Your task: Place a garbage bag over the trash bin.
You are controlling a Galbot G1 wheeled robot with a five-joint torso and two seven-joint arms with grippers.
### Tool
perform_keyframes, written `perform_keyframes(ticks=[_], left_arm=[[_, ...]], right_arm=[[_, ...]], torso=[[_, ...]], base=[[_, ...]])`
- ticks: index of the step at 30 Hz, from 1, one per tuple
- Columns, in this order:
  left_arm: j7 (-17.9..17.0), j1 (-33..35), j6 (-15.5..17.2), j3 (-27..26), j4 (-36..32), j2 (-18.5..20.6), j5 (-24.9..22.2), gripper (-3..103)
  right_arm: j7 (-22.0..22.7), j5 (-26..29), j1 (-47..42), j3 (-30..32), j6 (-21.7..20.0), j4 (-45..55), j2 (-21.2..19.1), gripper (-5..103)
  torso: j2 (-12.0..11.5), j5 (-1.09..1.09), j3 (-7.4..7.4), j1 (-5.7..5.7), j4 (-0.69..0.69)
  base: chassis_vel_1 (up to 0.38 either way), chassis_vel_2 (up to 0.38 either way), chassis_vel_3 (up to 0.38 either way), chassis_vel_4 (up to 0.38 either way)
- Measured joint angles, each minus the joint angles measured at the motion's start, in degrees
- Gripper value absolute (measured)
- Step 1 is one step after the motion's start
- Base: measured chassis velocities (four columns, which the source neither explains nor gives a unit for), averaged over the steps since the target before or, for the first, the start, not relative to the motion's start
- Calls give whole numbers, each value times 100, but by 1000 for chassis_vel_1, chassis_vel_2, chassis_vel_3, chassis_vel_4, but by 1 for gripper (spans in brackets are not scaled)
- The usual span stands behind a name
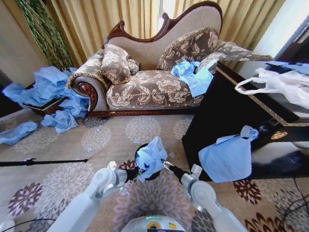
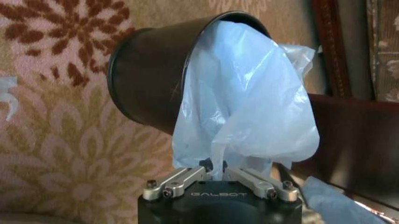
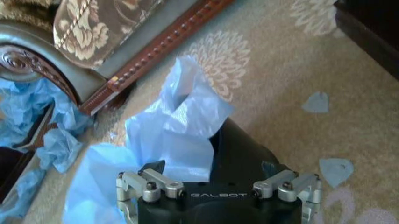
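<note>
The left gripper (image 2: 217,173) pinches the garbage bag (image 2: 249,102), which drapes over the trash bin (image 2: 149,79) rim directly ahead. The right gripper (image 3: 218,184) looks spread wide, apparently empty, at the bin's opposite side.

I count one trash bin (image 1: 153,170), one garbage bag (image 1: 150,157) on it, one sofa (image 1: 154,72), and perhaps five loose blue bags, mostly at ten o'clock.

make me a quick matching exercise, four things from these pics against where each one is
Things:
1. garbage bag
2. white bag
3. knotted blue bag
4. bin

Places:
A. on the dark cabinet top
B. on the carpet between the two arms
C. draped over the bin's rim
D. hanging down the cabinet's front

Pairs: 1-C, 2-A, 3-D, 4-B
</note>
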Motion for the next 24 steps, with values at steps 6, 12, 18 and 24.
perform_keyframes(ticks=[6,12,18,24], left_arm=[[-8,23,-4,-61,-76,131,-72,0],[-9,88,6,-37,-84,63,-52,0],[-13,96,9,-29,-115,21,-36,0],[-12,144,23,-106,-116,95,-38,0]], right_arm=[[-153,-207,266,-210,-16,-236,185,100],[-131,-214,572,-390,-15,-328,239,100],[-154,-364,664,-525,3,-520,267,97],[-181,-350,588,-418,46,-483,263,76]], torso=[[0,1,0,0,0],[0,0,0,0,0],[0,1,0,1,0],[0,1,0,1,0]], base=[[0,0,0,0],[0,0,0,0],[0,0,0,0],[0,0,0,0]])
